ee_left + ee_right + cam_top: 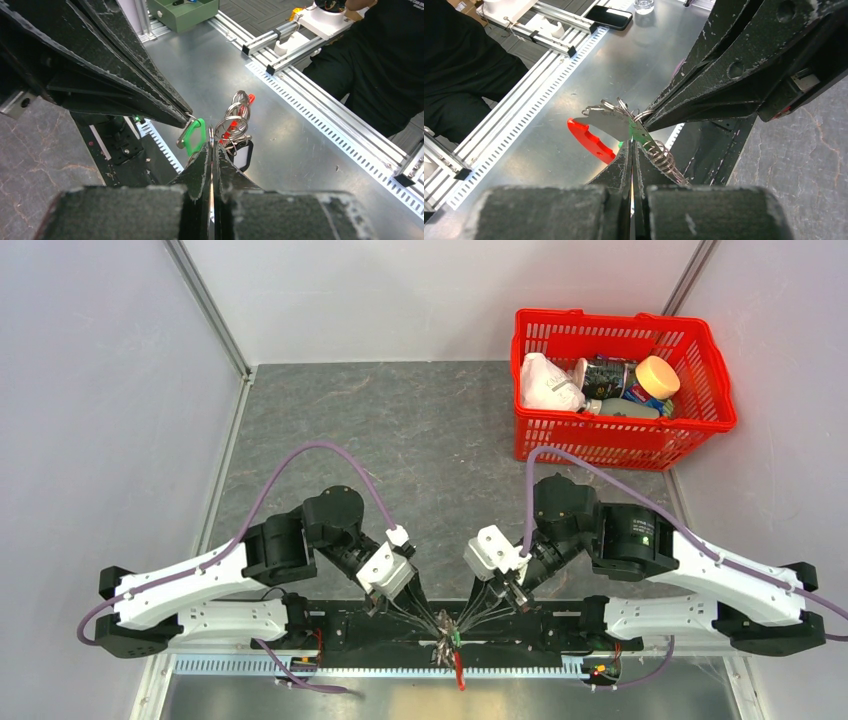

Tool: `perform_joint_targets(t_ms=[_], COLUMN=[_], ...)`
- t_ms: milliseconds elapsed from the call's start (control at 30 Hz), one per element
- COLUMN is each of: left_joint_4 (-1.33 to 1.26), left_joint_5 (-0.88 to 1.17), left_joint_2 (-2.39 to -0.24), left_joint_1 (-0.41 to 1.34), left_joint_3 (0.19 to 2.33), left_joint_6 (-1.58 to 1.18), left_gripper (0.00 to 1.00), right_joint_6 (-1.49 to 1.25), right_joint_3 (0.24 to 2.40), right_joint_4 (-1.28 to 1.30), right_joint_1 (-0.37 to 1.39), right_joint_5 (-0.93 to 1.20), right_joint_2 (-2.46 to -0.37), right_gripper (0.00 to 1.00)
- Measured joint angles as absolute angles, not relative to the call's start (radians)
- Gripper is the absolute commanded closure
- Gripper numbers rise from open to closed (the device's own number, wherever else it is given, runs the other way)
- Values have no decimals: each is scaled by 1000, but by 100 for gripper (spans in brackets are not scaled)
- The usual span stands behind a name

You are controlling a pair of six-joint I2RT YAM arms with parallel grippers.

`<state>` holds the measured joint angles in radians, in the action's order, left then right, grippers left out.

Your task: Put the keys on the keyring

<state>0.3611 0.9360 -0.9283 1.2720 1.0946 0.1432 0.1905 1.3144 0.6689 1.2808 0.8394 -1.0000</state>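
The table (420, 430) has a dark grey top that looks like stone. White walls stand along its left, far and right edges. A red basket (622, 445) sits on the table in the far right corner, close to the right wall. It is full of small things. A long black bar (560, 625) lies along the near edge. Just past the near edge is a shiny metal shelf (380, 698) with a row of little slots. On the shiny metal, away from the table, lie a black phone (610, 17) and a green box (182, 12).
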Motion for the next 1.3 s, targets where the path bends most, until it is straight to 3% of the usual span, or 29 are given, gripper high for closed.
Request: perform_joint_targets(t_ms=[1300], left_joint_4=[280], left_joint_5=[1053], left_joint_2=[-925], left_joint_1=[1272], left_joint_3=[1088], left_joint_6=[83], left_gripper=[98], right_joint_6=[352], right_joint_3=[1537], right_joint_4=[852], right_joint_1=[1414], right_joint_5=[753], right_joint_2=[-1128], right_gripper=[100])
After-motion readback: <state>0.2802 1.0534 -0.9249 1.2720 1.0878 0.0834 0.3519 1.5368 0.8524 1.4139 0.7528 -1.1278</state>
